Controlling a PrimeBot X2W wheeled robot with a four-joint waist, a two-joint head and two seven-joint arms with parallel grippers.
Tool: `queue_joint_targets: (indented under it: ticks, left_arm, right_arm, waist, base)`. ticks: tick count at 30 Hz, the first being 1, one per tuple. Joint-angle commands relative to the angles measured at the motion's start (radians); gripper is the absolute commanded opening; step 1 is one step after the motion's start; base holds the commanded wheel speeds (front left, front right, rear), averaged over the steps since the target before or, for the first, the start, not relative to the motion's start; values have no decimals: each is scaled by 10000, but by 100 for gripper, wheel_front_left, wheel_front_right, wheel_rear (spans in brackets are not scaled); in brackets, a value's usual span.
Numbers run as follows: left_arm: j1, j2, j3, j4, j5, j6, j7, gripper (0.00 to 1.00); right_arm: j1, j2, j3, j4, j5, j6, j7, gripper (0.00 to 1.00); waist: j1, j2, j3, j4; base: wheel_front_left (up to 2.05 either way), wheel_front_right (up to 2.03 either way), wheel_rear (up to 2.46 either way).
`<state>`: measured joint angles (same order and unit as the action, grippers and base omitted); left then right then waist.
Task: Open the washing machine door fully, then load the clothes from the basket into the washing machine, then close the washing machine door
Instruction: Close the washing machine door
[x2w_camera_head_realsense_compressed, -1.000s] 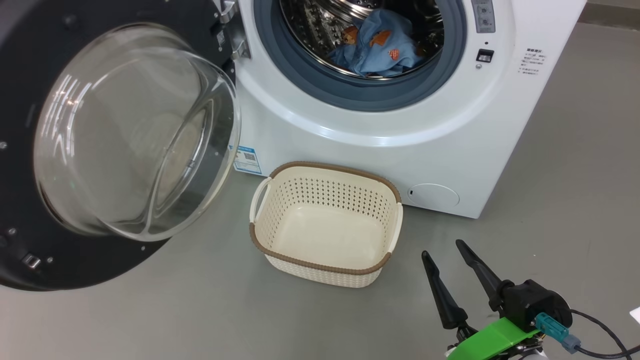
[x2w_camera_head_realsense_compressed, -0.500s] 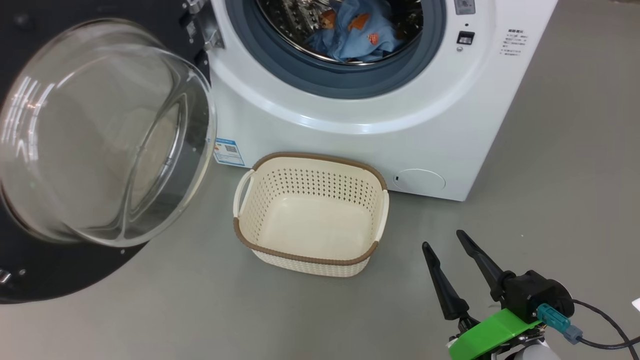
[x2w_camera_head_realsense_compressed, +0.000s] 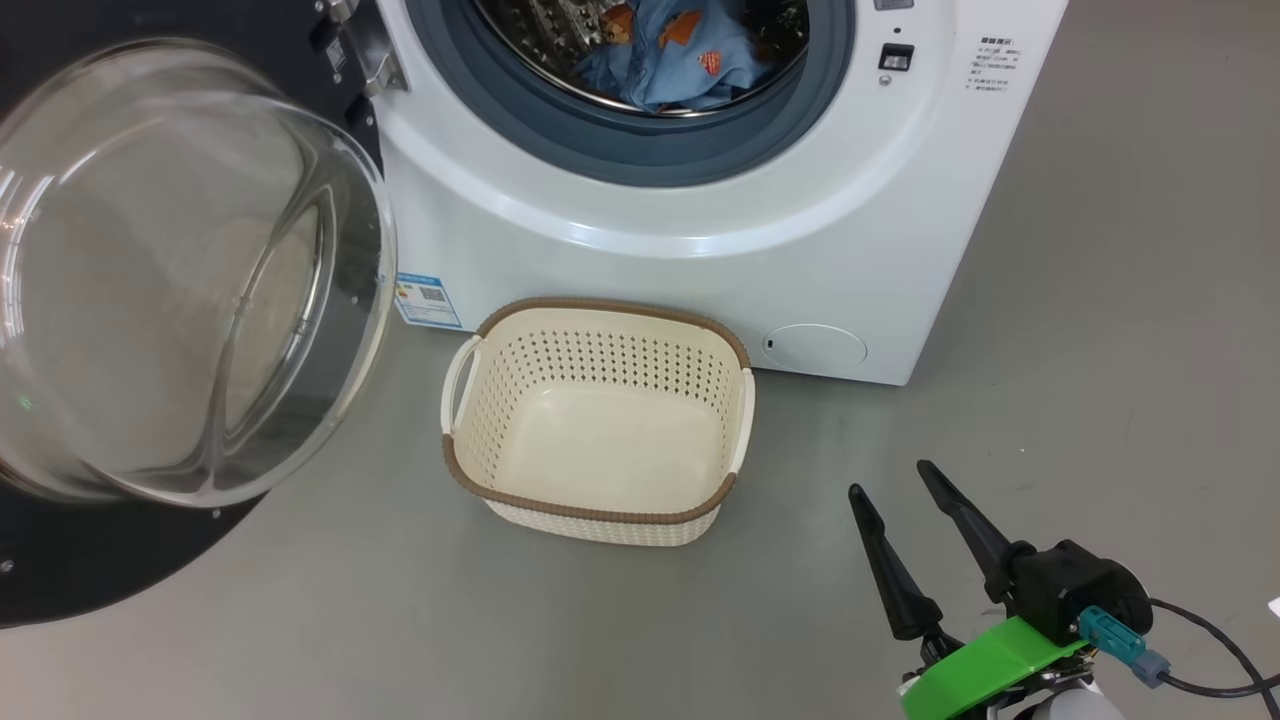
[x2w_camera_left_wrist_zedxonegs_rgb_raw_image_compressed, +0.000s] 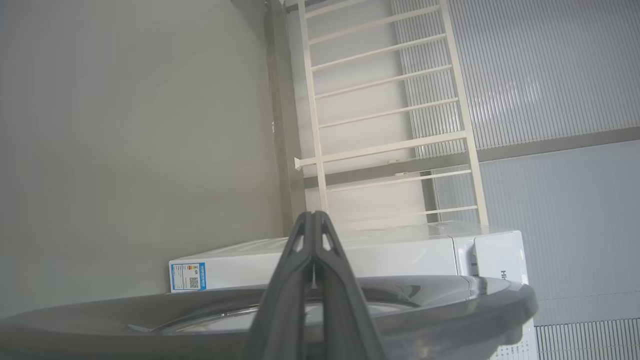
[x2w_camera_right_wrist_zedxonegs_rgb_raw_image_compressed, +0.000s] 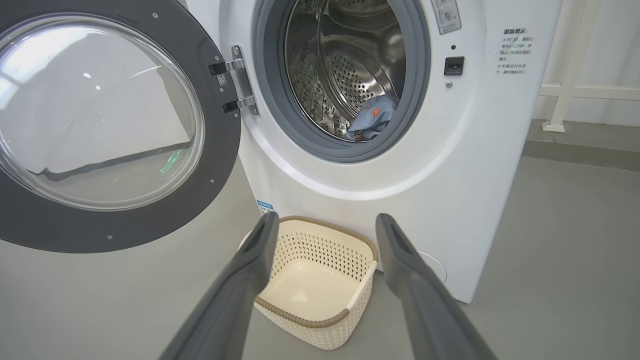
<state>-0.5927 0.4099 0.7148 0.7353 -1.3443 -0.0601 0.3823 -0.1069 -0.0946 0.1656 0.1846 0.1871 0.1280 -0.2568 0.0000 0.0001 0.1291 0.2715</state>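
The washing machine (x2w_camera_head_realsense_compressed: 700, 270) stands at the top of the head view, its door (x2w_camera_head_realsense_compressed: 180, 270) swung wide open to the left with the glass bowl facing me. Light blue clothes (x2w_camera_head_realsense_compressed: 670, 60) with orange figures lie inside the steel drum and show again as clothes (x2w_camera_right_wrist_zedxonegs_rgb_raw_image_compressed: 372, 117) in the right wrist view. The cream basket (x2w_camera_head_realsense_compressed: 600, 512) sits empty on the floor before the machine. My right gripper (x2w_camera_head_realsense_compressed: 890, 480) hangs open to the basket's lower right, holding nothing. My left gripper (x2w_camera_left_wrist_zedxonegs_rgb_raw_image_compressed: 314, 216) is shut and empty, beside the door's dark outer rim (x2w_camera_left_wrist_zedxonegs_rgb_raw_image_compressed: 450, 305).
A round flap (x2w_camera_head_realsense_compressed: 815, 350) and a blue label (x2w_camera_head_realsense_compressed: 428, 298) sit low on the machine's front. A white rail frame (x2w_camera_right_wrist_zedxonegs_rgb_raw_image_compressed: 565, 95) stands right of the machine by the wall. A dark cable (x2w_camera_head_realsense_compressed: 1210, 660) trails from my right wrist. Grey floor spreads around the basket.
The head camera has moved, so the machine, door and basket sit further left in the picture. The door stays as wide open, and both grippers keep their state.
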Motion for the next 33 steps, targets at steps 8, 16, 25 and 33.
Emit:
queue_joint_targets:
  ticks: [8,16,25,33]
  left_arm:
    - [460,330,-117,-562,-430,142,1315,0]
    - [1121,72,-203,-1133,-913,228,2680,0]
    - [1600,-344,-318,-2100,-1590,353,4099,0]
    - [2268,-1025,-584,-3452,-2601,1160,6030,0]
  right_arm:
    - [-233,72,281,-168,100,27,0,100]
    - [-216,94,316,-100,199,27,12,100]
    - [-212,91,360,75,413,27,14,100]
    - [-172,116,481,260,620,27,15,100]
  waist:
    - [0,-1,-94,135]
    - [0,-1,-84,224]
    - [0,-1,-125,344]
    - [0,-1,-234,376]
  base:
    - [0,0,0]
    - [0,0,0]
    - [0,0,0]
    - [0,0,0]
